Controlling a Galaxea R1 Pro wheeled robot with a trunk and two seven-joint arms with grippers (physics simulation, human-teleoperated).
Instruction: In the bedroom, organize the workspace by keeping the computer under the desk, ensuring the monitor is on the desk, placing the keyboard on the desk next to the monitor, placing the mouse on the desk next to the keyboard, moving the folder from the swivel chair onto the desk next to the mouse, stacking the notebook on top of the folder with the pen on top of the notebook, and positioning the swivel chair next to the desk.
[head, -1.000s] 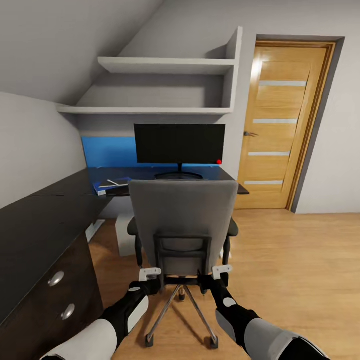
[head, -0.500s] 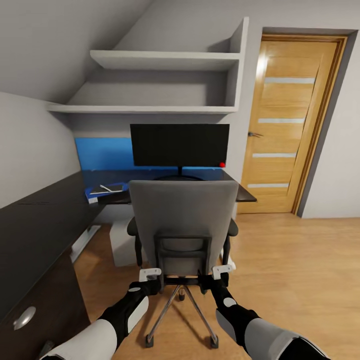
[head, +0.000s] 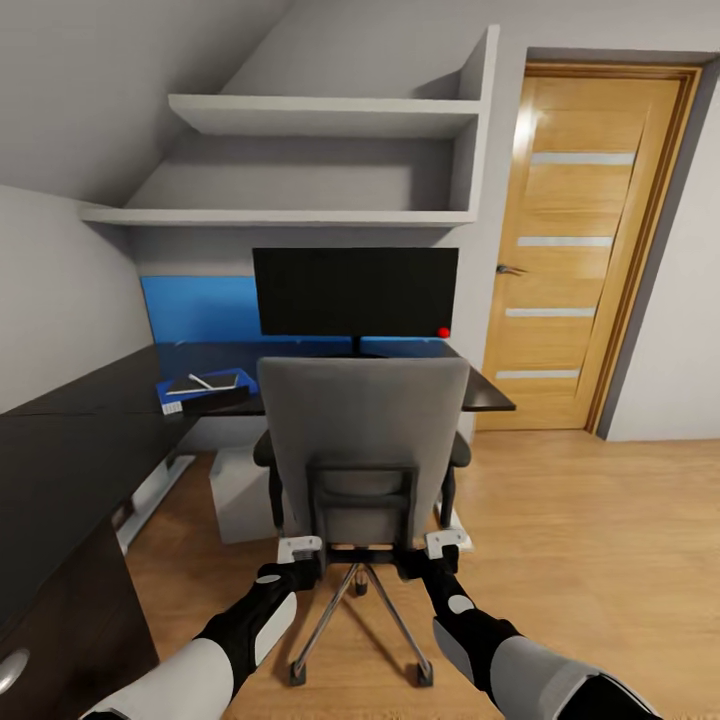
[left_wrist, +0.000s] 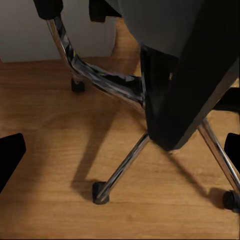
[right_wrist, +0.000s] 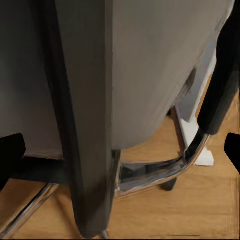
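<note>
Chair-positioning step: both grippers, left (head: 300, 548) and right (head: 442, 542), grip state indiscernible, behind swivel chair (head: 362, 440); next, push toward desk (head: 90, 440).

The room has a sloped white ceiling (head: 110, 70) and pale grey walls (head: 60, 290). Two white shelves (head: 320, 115) are fixed in the corner, above a blue panel (head: 195, 308). A wooden door (head: 585, 240) stands at the right. The floor (head: 600, 540) is light wood.

Chair's blocking a lot

The swivel chair (head: 363, 440) back hides the monitor (head: 355, 291) stand and desk (head: 90, 440) middle; computer (head: 238, 492) partly covered.
</note>
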